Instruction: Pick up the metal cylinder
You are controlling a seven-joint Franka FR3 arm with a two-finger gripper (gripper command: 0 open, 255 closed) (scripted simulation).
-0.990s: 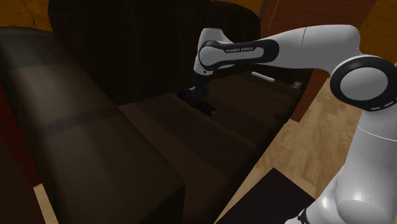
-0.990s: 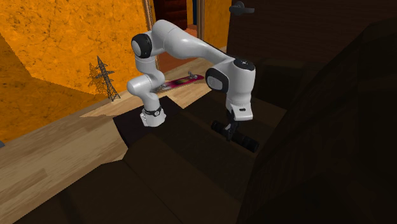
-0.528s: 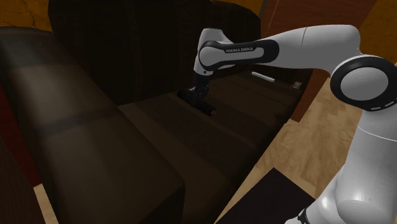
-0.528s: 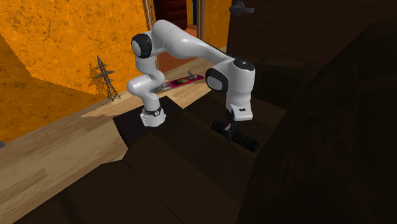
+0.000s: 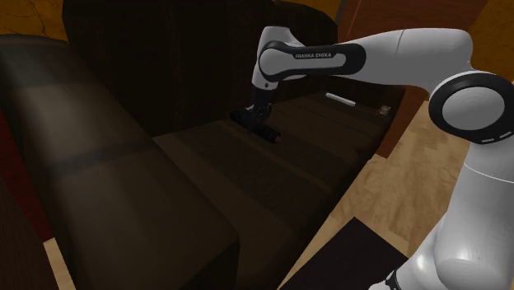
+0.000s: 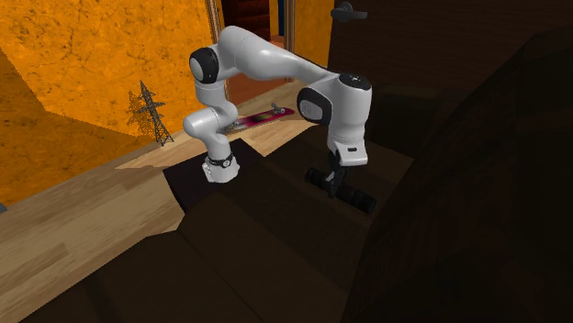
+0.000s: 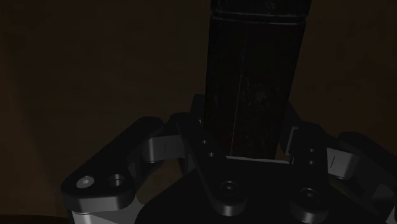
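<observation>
In the wrist view a dark, almost black upright cylinder (image 7: 254, 76) stands between the two black fingers of my gripper (image 7: 250, 137), which clasp its lower end. In the shoulder view the gripper (image 5: 262, 130) hangs just over the dark brown seat cushion (image 5: 247, 177), near the backrest. The second exterior view has the gripper (image 6: 344, 188) low over the same dark seat (image 6: 275, 229), with the white arm bent above it. In both outer views the cylinder shows as a black bar lying crosswise under the hand.
A tall dark backrest (image 5: 165, 58) rises behind the gripper and a bulky armrest (image 5: 107, 198) lies at the shoulder view's left. A small white bar (image 5: 339, 100) rests further along the seat. A wooden floor (image 6: 83, 211), a pink board (image 6: 266, 116) and a small pylon model (image 6: 151, 115) lie beyond.
The hand and forearm have risen a little from the seat, with the fingers still closed around the cylinder. Nothing else has moved.
</observation>
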